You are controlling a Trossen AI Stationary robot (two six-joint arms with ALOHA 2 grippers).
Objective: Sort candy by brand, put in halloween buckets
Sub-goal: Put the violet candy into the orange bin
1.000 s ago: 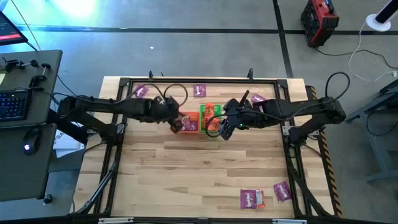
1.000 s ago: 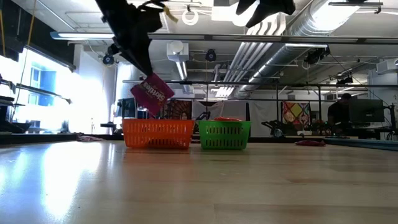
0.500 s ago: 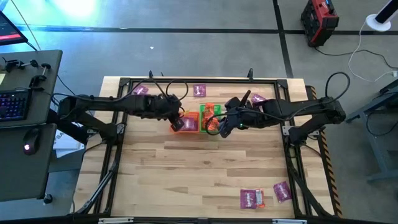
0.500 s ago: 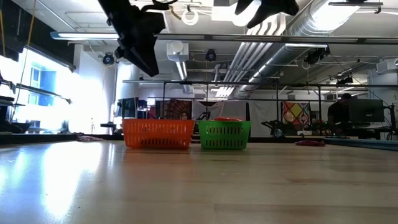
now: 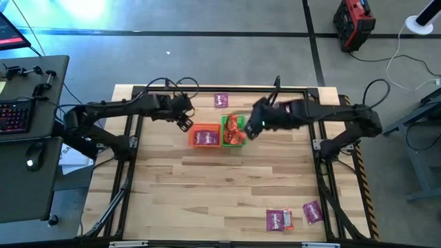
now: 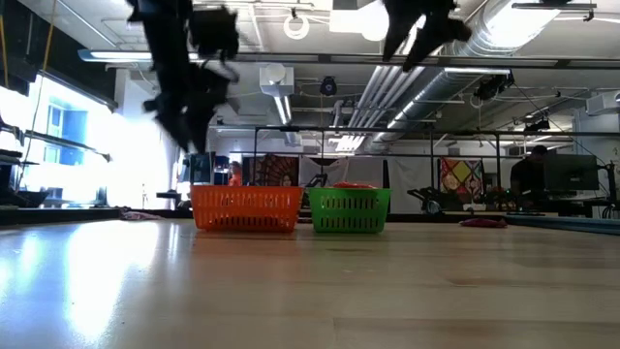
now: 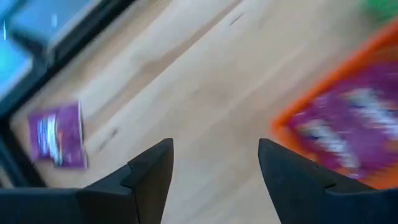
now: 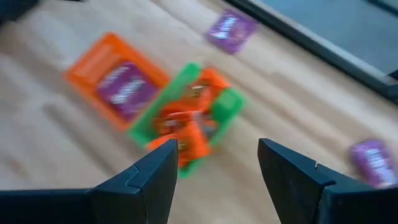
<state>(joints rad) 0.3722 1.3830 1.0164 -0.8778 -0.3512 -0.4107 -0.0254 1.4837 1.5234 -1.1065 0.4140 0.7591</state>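
Note:
The orange bucket [image 5: 205, 136] and the green bucket [image 5: 233, 131] stand side by side on the table's far middle. Purple candy packets lie in the orange one, and orange-red packets [image 8: 186, 121] lie in the green one. My left gripper [image 5: 183, 124] hangs open, above the table just left of the orange bucket, with nothing between its fingers [image 7: 149, 165]. My right gripper [image 5: 252, 129] hangs open above the green bucket's right side, also with nothing in it.
Loose purple packets lie on the wood: one near the far edge [image 5: 221, 100], one to the far left [image 7: 59, 134], one to the far right [image 8: 373, 162], and two at the near right corner [image 5: 278, 220] [image 5: 313, 211]. A black frame rail [image 5: 207, 88] rims the table.
My left gripper has opened and let go of the purple packet that hung over the orange bucket. The packet has dropped out of sight into it. The gripper has then gone toward the table's far left. My right gripper has drawn back toward the far edge, still open.

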